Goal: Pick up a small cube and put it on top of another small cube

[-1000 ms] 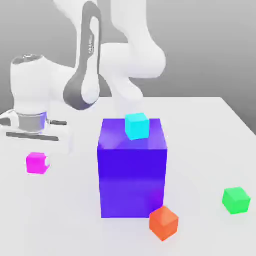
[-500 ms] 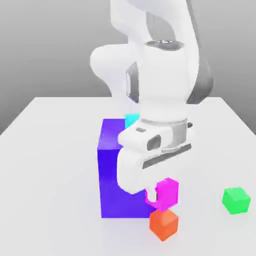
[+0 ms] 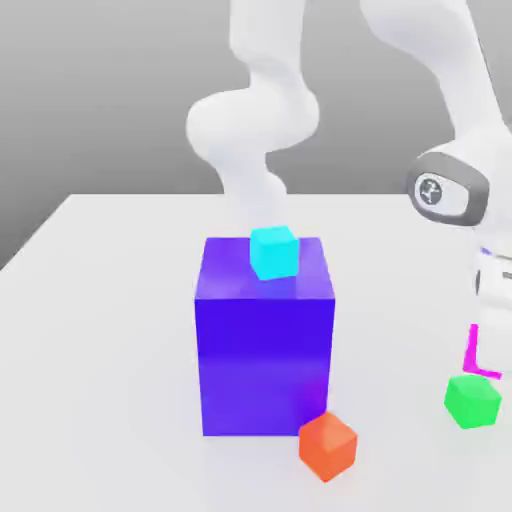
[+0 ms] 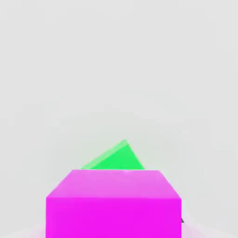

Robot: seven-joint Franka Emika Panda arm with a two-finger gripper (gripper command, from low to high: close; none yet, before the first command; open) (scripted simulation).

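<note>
Carrying the magenta cube (image 4: 114, 204) right now, so I'm in the transport step, basically at the point of lining up for the stack. My hand (image 3: 490, 345) is clenched on it: from the exterior view I catch a sliver of pink at that view's right edge, hanging just above the green cube (image 3: 472, 400), which sits on the white desk (image 3: 100, 330) near the right corner. From the hand view the pink cube sits big in front and the green one (image 4: 116, 158) peeks out past it, turned at an angle to mine, so the two faces aren't square to each other. I can't tell whether they're touching yet, looks like a small gap to me. Next move as I see it: nudge so the pink is centred over the green, maybe twist the wrist a bit to match its angle, then come straight down slow and let go once it's seated. Off-centre placement is the risk, a cube that small could slide off. The big purple block (image 3: 265, 335) with the cyan cube (image 3: 273, 251) on top and the orange-red cube (image 3: 327, 446) are well off to the side, not in my way.
</note>
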